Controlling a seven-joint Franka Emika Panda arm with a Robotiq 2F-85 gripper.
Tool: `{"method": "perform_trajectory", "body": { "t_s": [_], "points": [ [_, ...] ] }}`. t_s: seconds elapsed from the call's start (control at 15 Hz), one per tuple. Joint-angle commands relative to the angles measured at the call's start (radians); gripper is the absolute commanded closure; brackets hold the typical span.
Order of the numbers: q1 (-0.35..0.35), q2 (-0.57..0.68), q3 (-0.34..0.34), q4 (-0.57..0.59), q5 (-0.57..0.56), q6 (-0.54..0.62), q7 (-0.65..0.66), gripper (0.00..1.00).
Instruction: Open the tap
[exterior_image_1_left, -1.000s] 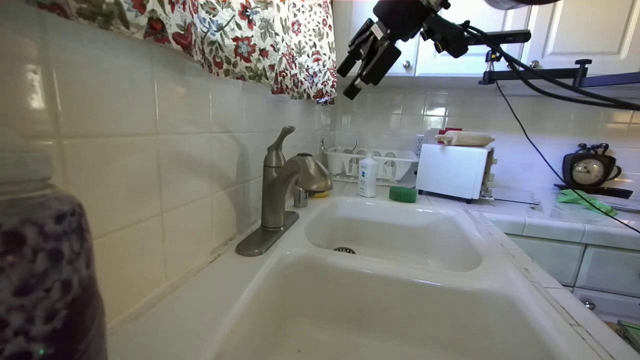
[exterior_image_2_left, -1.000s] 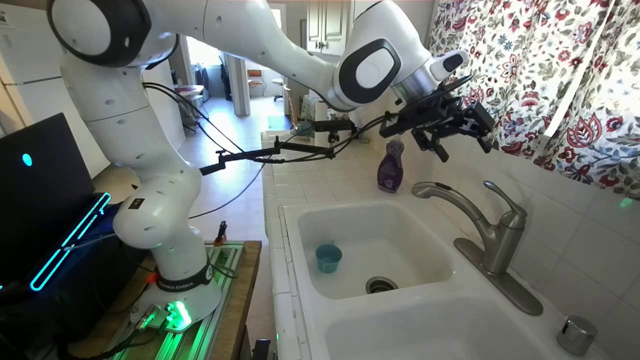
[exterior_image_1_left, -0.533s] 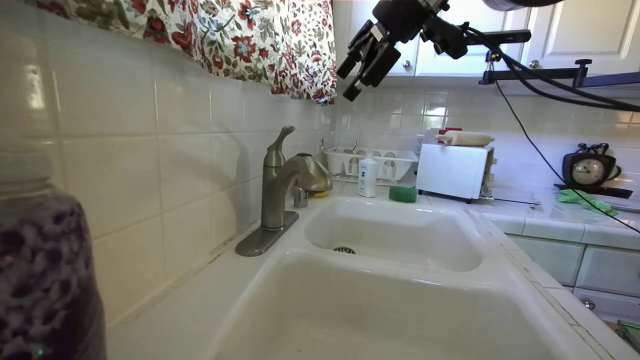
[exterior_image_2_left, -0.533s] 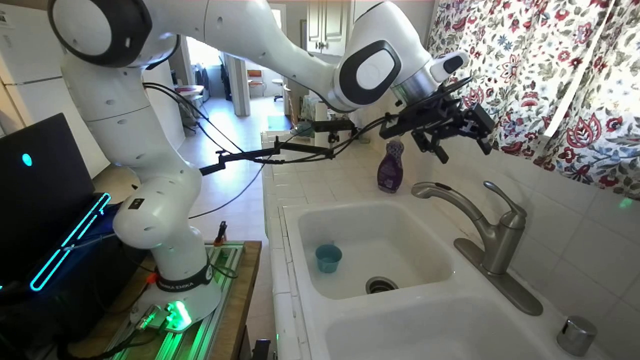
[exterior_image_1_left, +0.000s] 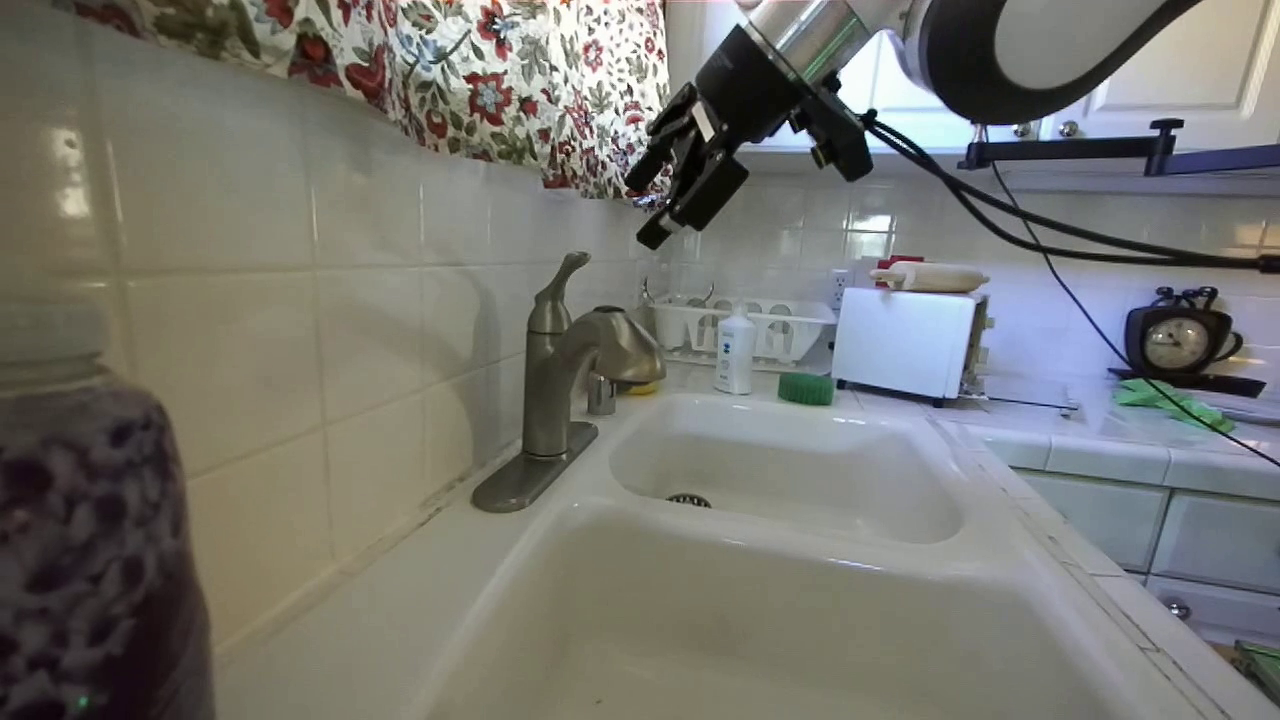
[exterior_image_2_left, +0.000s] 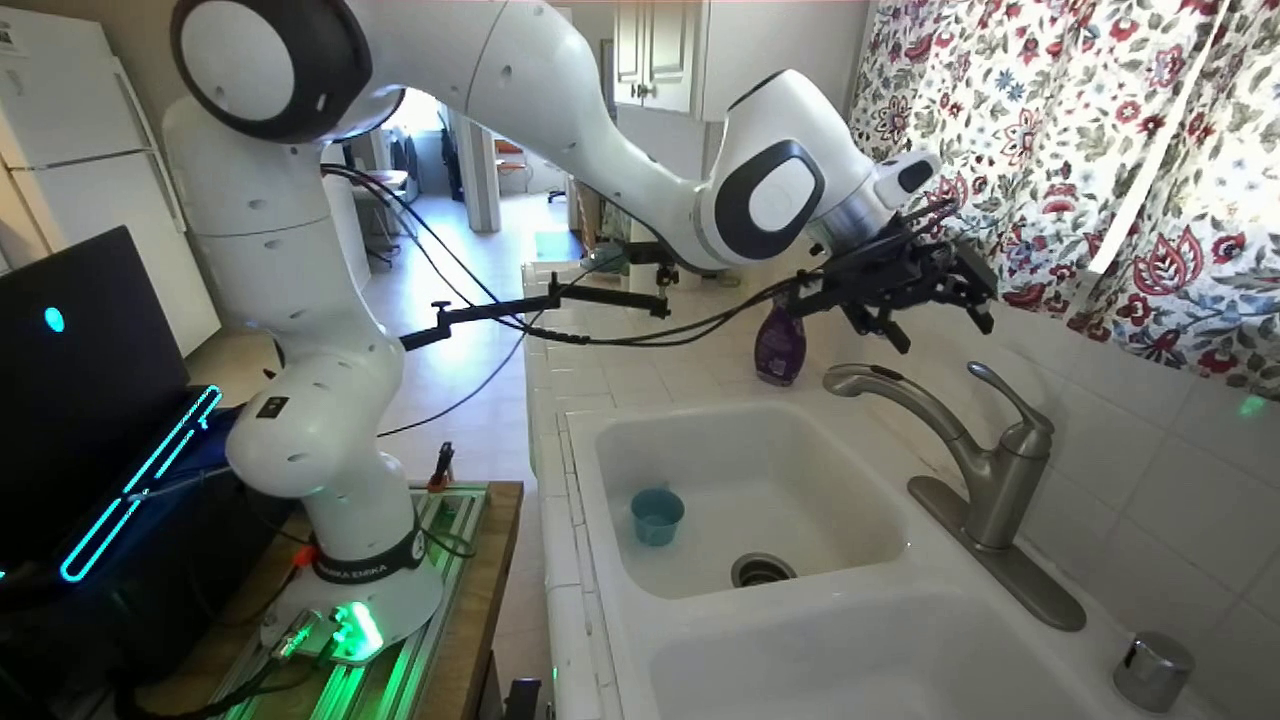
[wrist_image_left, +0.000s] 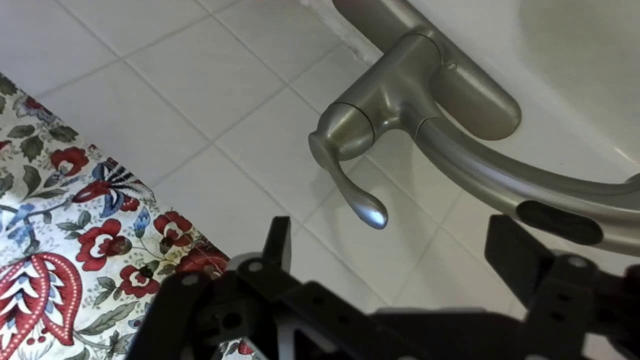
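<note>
Where the tap (exterior_image_2_left: 1003, 495) stands: upright on the back ledge of the sink (exterior_image_2_left: 760, 607), just beside the tiled wall (exterior_image_2_left: 1170, 440)
Lever (wrist_image_left: 357, 197): on top of the tap's body, slanting up and away from it; in the wrist view its rounded tip shows between the fingers (wrist_image_left: 517, 256) and beyond them
Spout (exterior_image_2_left: 918, 403): curving out toward the basins
Pincer (wrist_image_left: 392, 247): wide, its two fingers well apart; in both exterior views it hangs higher than the lever and apart from it
Arm (exterior_image_2_left: 540, 90): white with black trim, reaching across toward the tap, its wrist end tilted downward
Blue cup (exterior_image_2_left: 657, 516): in a basin of the sink, apart from the drain (exterior_image_2_left: 762, 571)
Purple bottle (exterior_image_2_left: 780, 350): upright on the worktop (exterior_image_2_left: 640, 380), its upper part hidden behind the arm's dark fittings
White bottle (exterior_image_1_left: 735, 352) and green brush (exterior_image_1_left: 806, 388): just beside each other on the worktop, near the dish rack (exterior_image_1_left: 812, 320)
Curtain (exterior_image_2_left: 1060, 200): flowered, hanging along the wall, higher than the tap
Metal cap (exterior_image_2_left: 1155, 672): on the ledge, near the tap
</note>
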Motion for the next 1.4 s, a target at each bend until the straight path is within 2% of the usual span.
{"method": "perform_trajectory", "body": {
  "t_s": [0.0, 0.2, 0.27, 0.4, 0.47, 0.53, 0.93, 1.33],
  "points": [
    [-0.020, 0.075, 0.002, 0.063, -0.155, 0.073, 0.083, 0.00],
    [-0.016, 0.109, -0.008, 0.091, -0.226, 0.089, 0.119, 0.07],
    [-0.013, 0.119, -0.011, 0.099, -0.240, 0.090, 0.126, 0.16],
    [-0.009, 0.137, -0.011, 0.113, -0.261, 0.091, 0.137, 0.18],
    [-0.006, 0.145, -0.011, 0.118, -0.263, 0.092, 0.138, 0.24],
    [-0.004, 0.154, -0.011, 0.124, -0.269, 0.094, 0.141, 0.20],
    [0.003, 0.193, -0.014, 0.146, -0.274, 0.122, 0.135, 0.25],
    [0.007, 0.224, -0.036, 0.169, -0.340, 0.174, 0.152, 0.35]
  ]
}}
